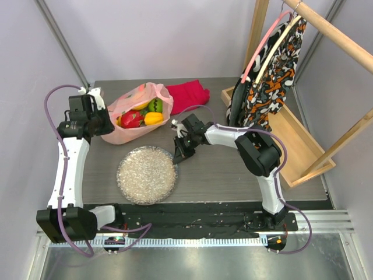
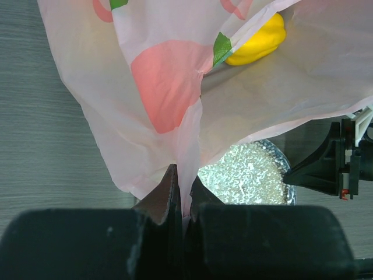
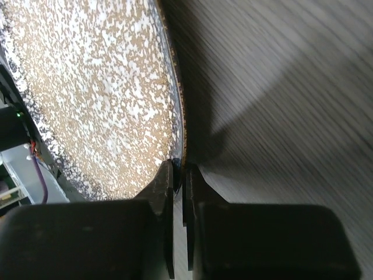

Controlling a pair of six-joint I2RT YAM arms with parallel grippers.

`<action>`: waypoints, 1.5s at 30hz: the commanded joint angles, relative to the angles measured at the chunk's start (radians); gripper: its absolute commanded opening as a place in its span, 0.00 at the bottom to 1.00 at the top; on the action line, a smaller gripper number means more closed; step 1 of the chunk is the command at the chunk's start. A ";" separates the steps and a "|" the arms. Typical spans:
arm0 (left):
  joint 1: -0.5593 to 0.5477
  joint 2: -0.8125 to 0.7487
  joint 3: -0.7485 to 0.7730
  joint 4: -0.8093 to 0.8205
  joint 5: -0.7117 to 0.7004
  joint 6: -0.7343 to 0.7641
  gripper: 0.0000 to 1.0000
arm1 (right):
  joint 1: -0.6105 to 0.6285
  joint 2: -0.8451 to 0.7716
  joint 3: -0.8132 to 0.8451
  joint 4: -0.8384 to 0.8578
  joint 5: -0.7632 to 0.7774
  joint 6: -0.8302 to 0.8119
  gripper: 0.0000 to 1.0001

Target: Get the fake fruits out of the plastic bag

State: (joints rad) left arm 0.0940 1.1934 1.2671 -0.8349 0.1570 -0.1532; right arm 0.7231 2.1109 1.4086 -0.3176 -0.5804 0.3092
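Note:
The pale pink plastic bag (image 1: 140, 111) lies at the back left of the table with its mouth open. Inside it show a pink-red dragon fruit (image 1: 131, 119), a yellow piece (image 1: 153, 118), a small toy watermelon (image 1: 155, 105) and a banana (image 1: 140, 106). My left gripper (image 1: 111, 127) is shut on the bag's thin edge (image 2: 175, 146); in the left wrist view the film runs between the jaws (image 2: 183, 192) and the yellow piece (image 2: 259, 44) shows in the bag's open mouth. My right gripper (image 1: 176, 156) is shut on the rim of the glittery plate (image 1: 147, 175), its jaws (image 3: 182, 172) pinching the rim.
A folded red cloth (image 1: 187, 93) lies to the right of the bag. A wooden rack (image 1: 291, 134) with a patterned garment (image 1: 271, 70) on a hanger stands at the right. The plate (image 3: 87, 87) sits in front of the bag, near the arms' bases.

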 commanded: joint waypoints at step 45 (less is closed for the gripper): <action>0.112 -0.330 -0.239 -0.063 0.216 -0.137 0.02 | 0.133 -0.080 0.405 0.089 0.292 -0.494 0.49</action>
State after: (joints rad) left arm 0.1947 0.8761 1.0187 -0.8925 0.3290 -0.2737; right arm 0.8326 2.0987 1.8217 -0.2584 -0.2714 -0.1059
